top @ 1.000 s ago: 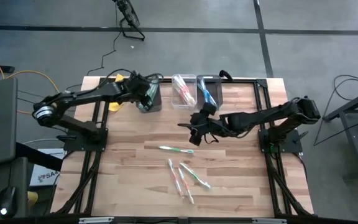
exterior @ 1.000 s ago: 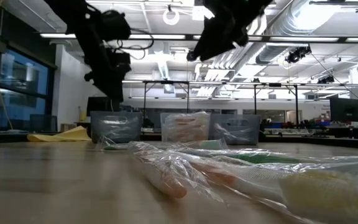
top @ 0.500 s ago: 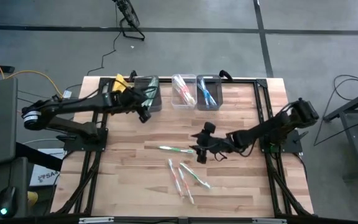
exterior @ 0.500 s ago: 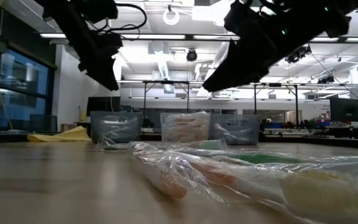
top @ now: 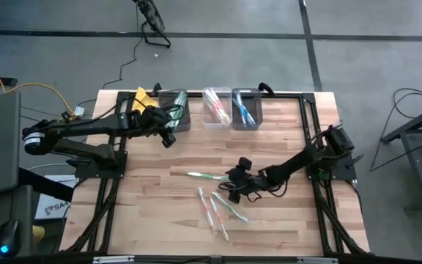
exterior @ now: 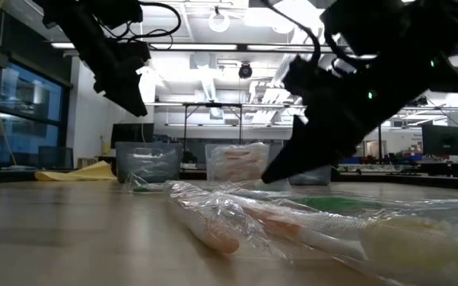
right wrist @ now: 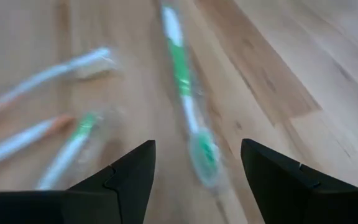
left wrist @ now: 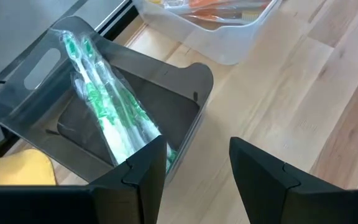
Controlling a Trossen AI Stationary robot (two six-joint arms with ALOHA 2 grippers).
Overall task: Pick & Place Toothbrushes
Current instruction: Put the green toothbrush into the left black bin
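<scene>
Several wrapped toothbrushes lie loose on the wooden table: a green one (top: 206, 176) (right wrist: 188, 106) and others (top: 218, 211) nearer the front edge. My right gripper (top: 233, 188) (right wrist: 197, 177) hovers low just right of the green one, open, its fingers on either side of the brush's head without touching it. My left gripper (top: 168, 136) (left wrist: 194, 180) stands open in front of the grey bin (top: 176, 116), which holds green toothbrushes (left wrist: 104, 106) leaning against its wall. A clear bin (top: 217, 107) holds pink ones and a third bin (top: 245, 108) blue ones.
A yellow cloth (top: 142, 95) lies at the back left beside the grey bin. The three bins stand in a row along the table's far edge. Bare wood lies between the bins and the loose brushes, and along the left side.
My right gripper has come down and toward the near edge, from beside the bins to just above the green toothbrush on the table. My left gripper has drawn back from over the grey bin toward the near edge, leaving the green brushes in the bin.
</scene>
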